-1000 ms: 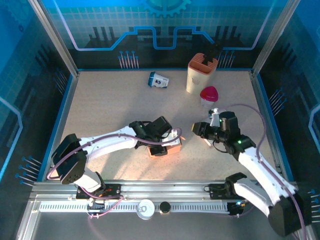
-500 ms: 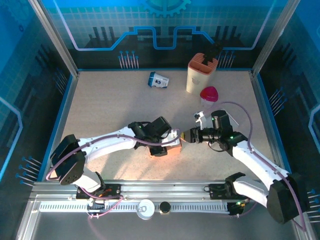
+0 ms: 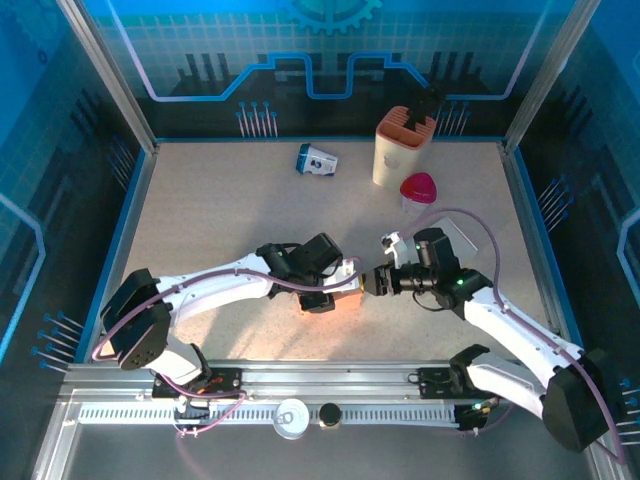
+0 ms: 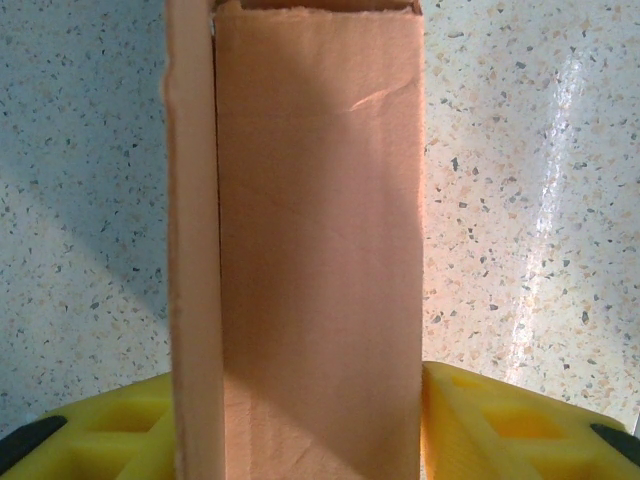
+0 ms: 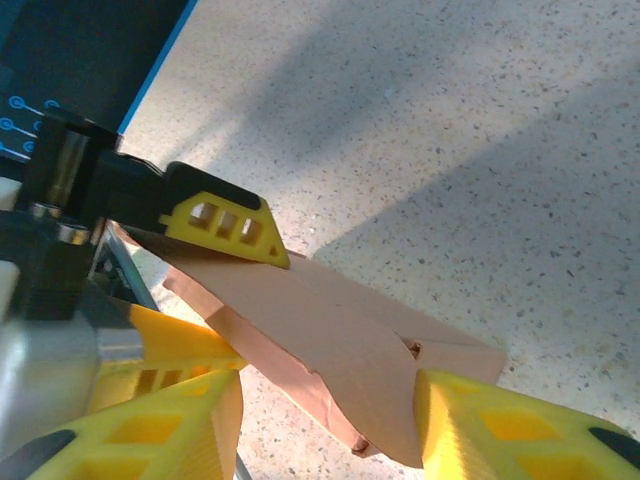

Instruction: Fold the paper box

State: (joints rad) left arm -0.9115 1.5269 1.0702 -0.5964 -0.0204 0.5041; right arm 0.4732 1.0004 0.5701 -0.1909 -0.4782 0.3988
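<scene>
Top external view: the paper box (image 3: 343,300) is seen above the speckled table (image 3: 220,210), near the front and between the 2 arms; it is pinched by the left gripper (image 3: 328,285), whose 2 yellow fingers (image 4: 500,425) are pressed against opposite sides of the cardboard. The right gripper (image 3: 381,281) is spread around the box's right end; a curved flap (image 5: 380,400) is seen between its fingertips, with a gap left beside 1 of them.

White-shelled arms (image 3: 215,283) with black joints, looping purple cables (image 3: 470,213) and yellow finger pads (image 5: 500,430).
</scene>
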